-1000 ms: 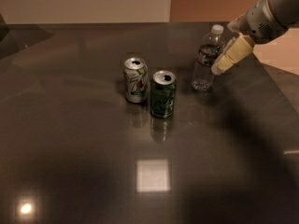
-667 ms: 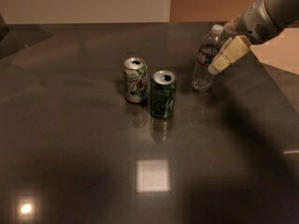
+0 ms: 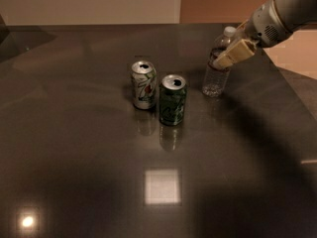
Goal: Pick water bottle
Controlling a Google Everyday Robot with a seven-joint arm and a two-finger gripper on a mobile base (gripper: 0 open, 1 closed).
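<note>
The water bottle (image 3: 215, 81) is small, clear and ribbed, with a white cap. It stands on the dark table (image 3: 99, 172) at the back right and leans slightly right. My gripper (image 3: 232, 53) comes in from the upper right and sits against the bottle's upper part, covering the label band. The bottle's base rests on the table.
A silver-white soda can (image 3: 143, 85) and a green soda can (image 3: 173, 99) stand side by side left of the bottle, about a can's width away. The table's right edge (image 3: 292, 90) runs diagonally behind the arm. A pale wall lies beyond the far edge.
My gripper has moved a little left, from beside the bottle's right side to over its upper part. The bottle and cans have not moved.
</note>
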